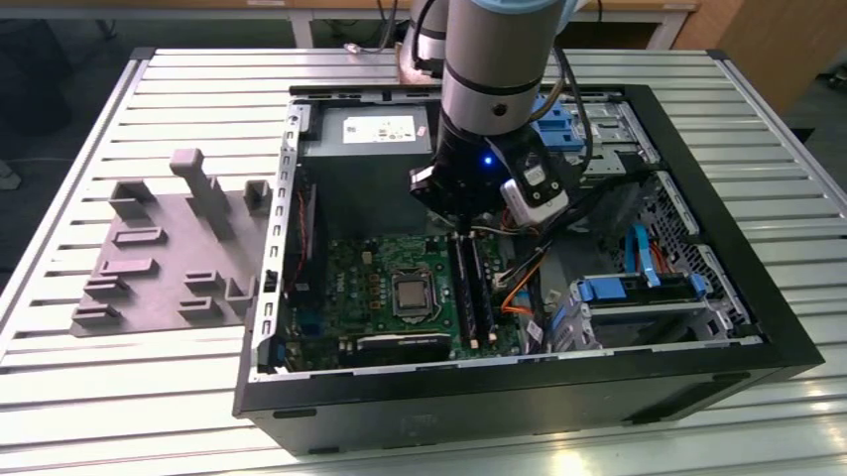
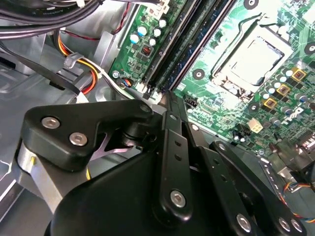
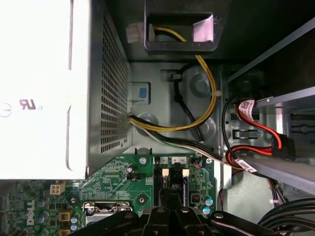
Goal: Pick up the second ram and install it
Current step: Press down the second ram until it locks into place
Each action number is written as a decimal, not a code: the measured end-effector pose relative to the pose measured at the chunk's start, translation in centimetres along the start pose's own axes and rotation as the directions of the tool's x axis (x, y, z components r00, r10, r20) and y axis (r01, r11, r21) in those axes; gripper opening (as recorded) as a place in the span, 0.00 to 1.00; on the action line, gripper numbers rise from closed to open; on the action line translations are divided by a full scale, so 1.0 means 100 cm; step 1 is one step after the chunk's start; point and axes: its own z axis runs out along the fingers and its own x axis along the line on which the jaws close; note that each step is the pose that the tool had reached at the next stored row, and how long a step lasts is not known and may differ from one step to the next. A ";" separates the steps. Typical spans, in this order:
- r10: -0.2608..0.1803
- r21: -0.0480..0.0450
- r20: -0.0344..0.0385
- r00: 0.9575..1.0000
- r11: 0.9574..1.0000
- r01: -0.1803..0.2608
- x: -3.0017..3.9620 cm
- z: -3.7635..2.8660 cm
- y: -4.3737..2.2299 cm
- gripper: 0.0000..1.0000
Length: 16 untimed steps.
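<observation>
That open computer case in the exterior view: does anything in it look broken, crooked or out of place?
Nothing stands out. The computer case lies open on the table, its motherboard looks intact, and the gripper sits over the memory slots.

- The exterior view is evenly lit from overhead; the slatted worktop (image 1: 133,397) shines pale, with glare patches along its near edge.
- The open computer case (image 1: 741,327) lies in shade inside, and its black walls swallow detail.
- In the first wrist view the power supply (image 3: 39,88) is blown out to near white, while the far corners fall dark.
- In the second wrist view the end effector (image 2: 170,105) looms close and a little soft; the motherboard (image 2: 275,73) beyond is bright and crisp.
</observation>
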 end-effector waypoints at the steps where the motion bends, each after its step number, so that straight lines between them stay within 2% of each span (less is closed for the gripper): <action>1: 0.000 0.000 0.000 1.000 1.000 0.000 0.0001 -0.0001 -0.0004 0.11; 16: 0.000 0.001 0.000 1.000 1.000 0.000 -0.0003 -0.0010 -0.0149 0.11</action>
